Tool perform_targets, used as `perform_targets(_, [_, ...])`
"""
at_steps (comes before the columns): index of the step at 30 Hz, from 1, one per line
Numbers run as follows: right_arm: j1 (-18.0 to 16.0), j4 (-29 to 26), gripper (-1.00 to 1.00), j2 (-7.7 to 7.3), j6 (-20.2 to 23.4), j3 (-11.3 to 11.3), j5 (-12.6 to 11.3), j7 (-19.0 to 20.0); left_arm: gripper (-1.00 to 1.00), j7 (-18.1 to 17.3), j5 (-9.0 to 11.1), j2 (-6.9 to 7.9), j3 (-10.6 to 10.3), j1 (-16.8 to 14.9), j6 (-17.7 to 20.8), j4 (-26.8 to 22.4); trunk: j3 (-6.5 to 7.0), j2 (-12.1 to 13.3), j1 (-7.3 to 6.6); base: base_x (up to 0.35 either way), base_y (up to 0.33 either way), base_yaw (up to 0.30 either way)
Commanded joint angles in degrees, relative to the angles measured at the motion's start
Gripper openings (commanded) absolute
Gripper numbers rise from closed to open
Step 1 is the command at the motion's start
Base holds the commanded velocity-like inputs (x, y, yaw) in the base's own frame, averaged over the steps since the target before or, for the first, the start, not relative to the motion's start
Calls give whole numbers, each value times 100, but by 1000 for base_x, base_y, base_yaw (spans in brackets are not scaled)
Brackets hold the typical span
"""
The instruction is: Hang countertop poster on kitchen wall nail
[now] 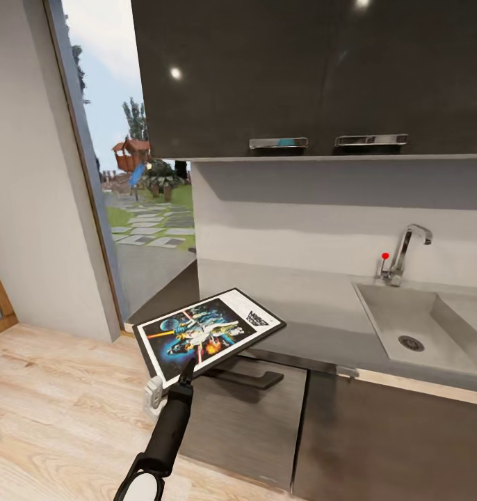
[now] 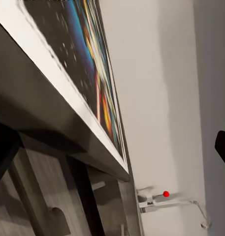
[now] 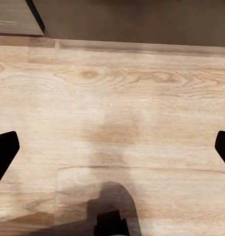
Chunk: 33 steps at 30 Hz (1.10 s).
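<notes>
Left arm (image 1: 167, 428): matte black, slim tapered forearm narrowing toward wrist. Glossy black ring-shaped link at near end, white surface inside ring. White blocky module (image 1: 154, 394) beside forearm. Left gripper's fingers (image 2: 223, 146) black, flat. Right gripper's fingers (image 3: 5, 151) black, blunt, angular tips; dark body edge between them.

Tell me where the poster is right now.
In the head view the poster is tilted over the left end of the kitchen countertop, left of the sink, with the left gripper at its near edge.
</notes>
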Motion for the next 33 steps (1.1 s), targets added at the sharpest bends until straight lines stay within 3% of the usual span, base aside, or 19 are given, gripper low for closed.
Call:
perform_targets(1, [-3, 5, 100, 0, -20, 1, -16, -5, 100, -22, 59, 0, -5, -1, -20, 1, -5, -3, 0, 14, 0, 0])
perform_targets(24, [-4, 13, 100, 0, -18, -2, -11, -5, 100, -22, 81, 0, 77, -2, -11, 38, -5, -3, 0, 18, 0, 0])
perform_targets(26, [-4, 13, 100, 0, -18, 0, -12, -3, 100, -22, 190, 0, 85, -2, -13, 50, -5, -3, 0, 2, 0, 0])
perform_targets(30, [-4, 13, 100, 0, -18, 2, -14, -4, 100, -28, 695, 0, 92, 2, -18, 96, -5, -3, 0, 0, 0, 0])
perform_targets(33, [-4, 13, 100, 0, -18, -1, -12, -6, 100, -30, 841, 0, 93, 0, -19, 115, -5, -3, 0, 0, 0, 0])
